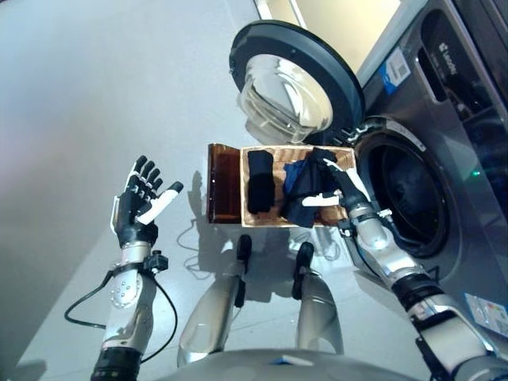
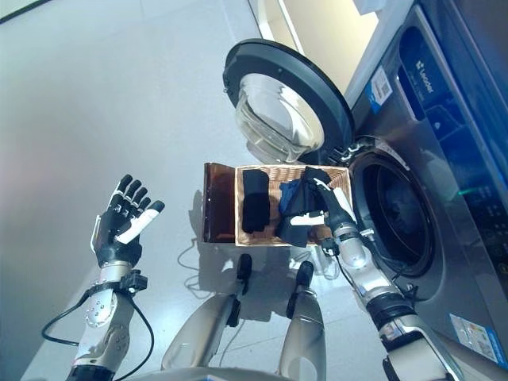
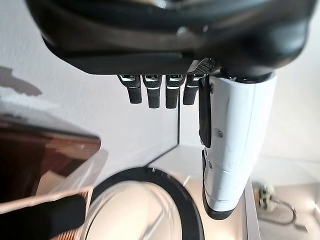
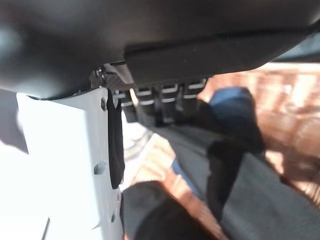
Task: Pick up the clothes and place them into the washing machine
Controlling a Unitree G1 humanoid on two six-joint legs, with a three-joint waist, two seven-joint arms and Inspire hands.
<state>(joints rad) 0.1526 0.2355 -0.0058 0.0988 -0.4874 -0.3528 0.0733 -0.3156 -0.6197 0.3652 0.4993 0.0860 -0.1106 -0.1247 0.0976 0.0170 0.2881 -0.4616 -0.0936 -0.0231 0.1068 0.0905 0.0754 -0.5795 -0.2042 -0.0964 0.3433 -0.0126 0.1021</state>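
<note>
Washer (image 1: 444, 119) stands just to the outer side of the right hand (image 1: 340, 184), drum mouth (image 1: 409, 198) open and dark, round glass door (image 1: 294, 75) swung wide beyond the fingertips. Wicker basket (image 1: 274, 155) sits directly under and ahead of that hand, its long axis running crosswise from the drum side toward the robot's left.

Clothes: a dark blue-and-black heap (image 1: 305, 190) fills the basket's drum-side half, right beneath the right hand; a separate black piece (image 1: 259, 182) lies lengthwise further toward the left, apart from the heap and out past the thumb.

Right hand state: fingers extended and only loosely relaxed, white-covered thumb (image 4: 75, 165) spread out to the side. Right wrist view shows dark cloth (image 4: 260, 190) just past the fingers (image 4: 167, 97), but no fold is pinched between thumb and fingers. Judged: hovering over or lightly touching the heap, holding nothing.

Left hand (image 1: 143, 202) is raised well apart on the far side, palm open, fingers straight, empty.

Key relation: heap lies directly below the right hand, and the drum mouth is just beside it on the outer side. Judged: right hand is much the nearer; a close-and-lift followed by a short sideways carry would suit. Risk: heap may snag the basket rim.
</note>
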